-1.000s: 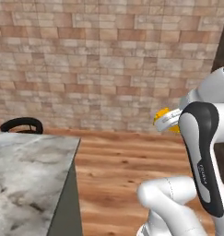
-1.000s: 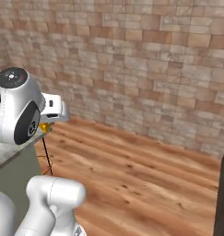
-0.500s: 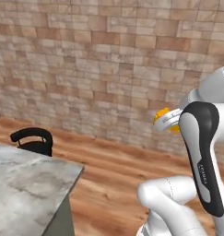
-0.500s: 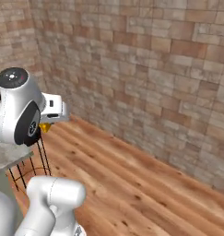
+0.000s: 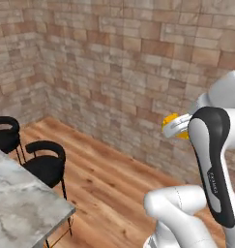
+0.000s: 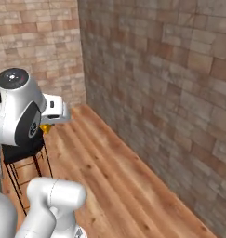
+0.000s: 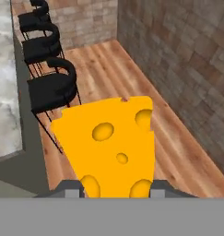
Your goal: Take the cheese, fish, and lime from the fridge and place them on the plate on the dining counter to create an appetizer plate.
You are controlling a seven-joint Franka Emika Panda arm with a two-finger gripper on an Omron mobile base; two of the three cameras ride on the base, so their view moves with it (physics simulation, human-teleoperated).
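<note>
The gripper (image 5: 211, 160) hides only the near end of the cheese (image 5: 170, 118); picture edges crop the dining counter (image 5: 22, 203).

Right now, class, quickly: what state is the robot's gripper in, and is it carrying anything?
Gripper: jaws closed on the cheese, carried in the air above the wood floor.

I see the cheese (image 7: 111, 143) as a smooth, waxy-looking orange-yellow wedge with shallow round holes, matt rather than shiny. The dining counter (image 5: 22, 198) has a polished grey-white marble top with darker veining. The stools (image 7: 49, 90) look like matt black seats on thin black metal legs. The floor (image 6: 109, 172) is warm wood planking with a soft sheen, and the wall (image 5: 114, 58) is rough brick.
</note>
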